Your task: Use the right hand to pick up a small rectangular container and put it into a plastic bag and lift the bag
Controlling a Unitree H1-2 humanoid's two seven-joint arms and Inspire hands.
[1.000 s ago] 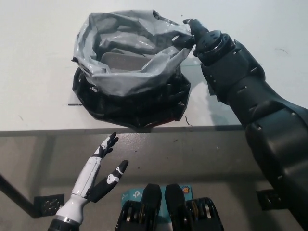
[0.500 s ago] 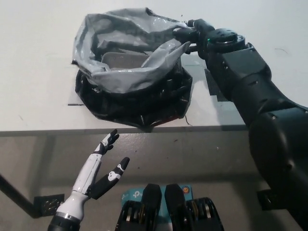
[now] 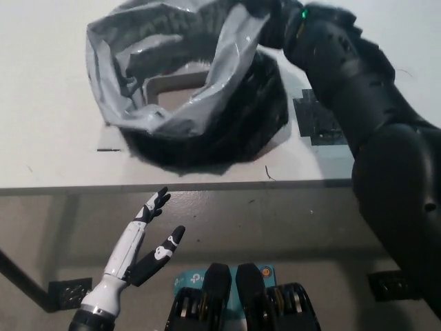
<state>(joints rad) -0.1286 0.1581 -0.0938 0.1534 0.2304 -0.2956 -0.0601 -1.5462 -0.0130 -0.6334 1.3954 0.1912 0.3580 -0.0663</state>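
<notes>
Bag (image 3: 172, 76) lifted higher, container (image 3: 180, 89) inside, apparently below right hand (image 3: 265, 17) fingers

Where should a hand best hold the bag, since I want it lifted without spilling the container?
Probably the rim at the bag's far right corner, reached from the right, where the right hand grips it now. The rim there is bunched into a graspable fold, and the mouth stays facing up, so the container sits low inside. The left hand rests below the table.

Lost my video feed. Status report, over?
Black right hand shut on grey-lined black plastic bag rim. Small rectangular container inside. White left hand open, below table edge. Nothing obstructing.
</notes>
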